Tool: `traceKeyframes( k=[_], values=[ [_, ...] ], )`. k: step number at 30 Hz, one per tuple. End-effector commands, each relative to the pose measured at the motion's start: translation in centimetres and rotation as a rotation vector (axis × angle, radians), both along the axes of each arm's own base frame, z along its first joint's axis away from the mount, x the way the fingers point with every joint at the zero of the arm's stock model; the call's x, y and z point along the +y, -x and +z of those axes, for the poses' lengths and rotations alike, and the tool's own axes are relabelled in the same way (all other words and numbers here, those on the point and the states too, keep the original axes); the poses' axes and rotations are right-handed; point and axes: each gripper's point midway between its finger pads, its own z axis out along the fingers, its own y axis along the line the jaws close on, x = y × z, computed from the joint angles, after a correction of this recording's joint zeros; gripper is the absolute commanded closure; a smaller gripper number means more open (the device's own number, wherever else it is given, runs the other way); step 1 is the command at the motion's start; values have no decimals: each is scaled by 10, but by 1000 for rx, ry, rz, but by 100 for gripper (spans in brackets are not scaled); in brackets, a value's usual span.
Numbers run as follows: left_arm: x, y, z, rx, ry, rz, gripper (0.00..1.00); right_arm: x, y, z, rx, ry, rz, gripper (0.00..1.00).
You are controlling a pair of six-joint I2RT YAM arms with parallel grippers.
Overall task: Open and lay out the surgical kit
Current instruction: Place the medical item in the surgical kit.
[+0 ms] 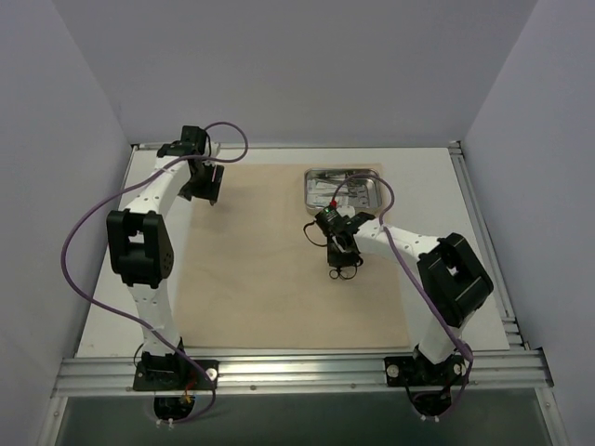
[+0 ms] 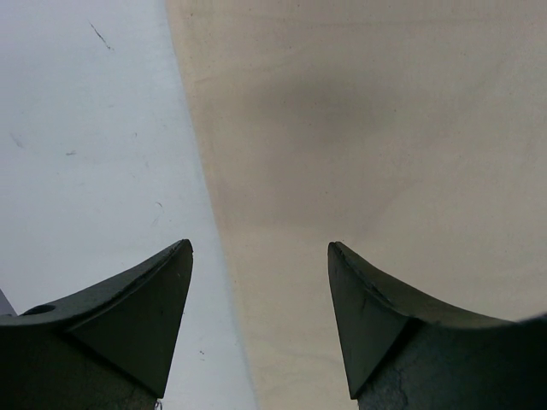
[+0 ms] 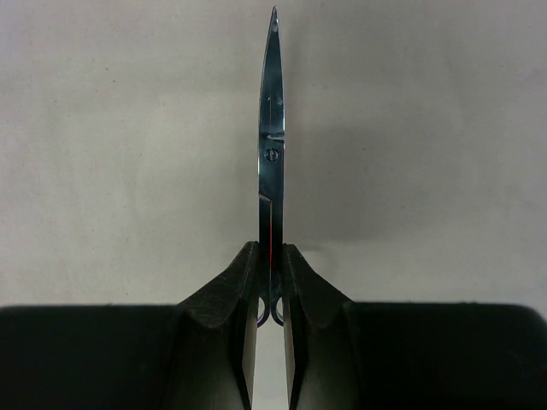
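The surgical kit's beige cloth wrap [image 1: 270,269] lies spread flat on the table. At its back right corner stands the small steel tray [image 1: 342,170] with thin metal instruments in it. My right gripper [image 1: 340,253] hangs over the cloth just in front of the tray, shut on a slim steel scissor-like instrument [image 1: 345,271]. In the right wrist view that gripper [image 3: 271,248] pinches the instrument [image 3: 272,128] edge-on, its pointed tip reaching out over the cloth [image 3: 128,128]. My left gripper [image 1: 203,190] is open above the cloth's back left edge [image 2: 385,128], with nothing between its fingers [image 2: 261,248].
White table surface [image 2: 85,128] shows left of the cloth edge. Aluminium rails [image 1: 297,370] frame the table, and grey walls close it in on three sides. A purple cable [image 1: 79,242] loops off the left arm.
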Motion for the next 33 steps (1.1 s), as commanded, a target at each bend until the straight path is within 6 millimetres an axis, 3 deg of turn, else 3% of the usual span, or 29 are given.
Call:
traceKeyframes(
  k=[1,6,16,18,19,20,25,29,33],
  values=[
    [7,-15,36,-116,38,41,27,3,5,-14,-3,6,-46,100],
    [5,-20,30,-107,33,53,26,5,13,-31,11,-9,-79,100],
    [-1,-25,42,-129,26,42,27,8,29,-41,48,55,-6,100],
    [-1,-23,41,-125,26,42,27,9,29,-39,46,51,-8,94],
    [0,-23,40,-125,25,42,27,11,28,-36,38,49,-2,83],
    [-1,-23,40,-125,27,41,27,12,28,-34,32,52,-4,80],
    [-1,-23,38,-120,29,41,27,15,20,-11,0,48,3,71],
    [-1,-24,38,-120,29,40,27,27,3,28,-57,10,11,68],
    [0,-23,38,-118,26,40,27,40,-26,87,-147,-72,-3,61]
  ],
)
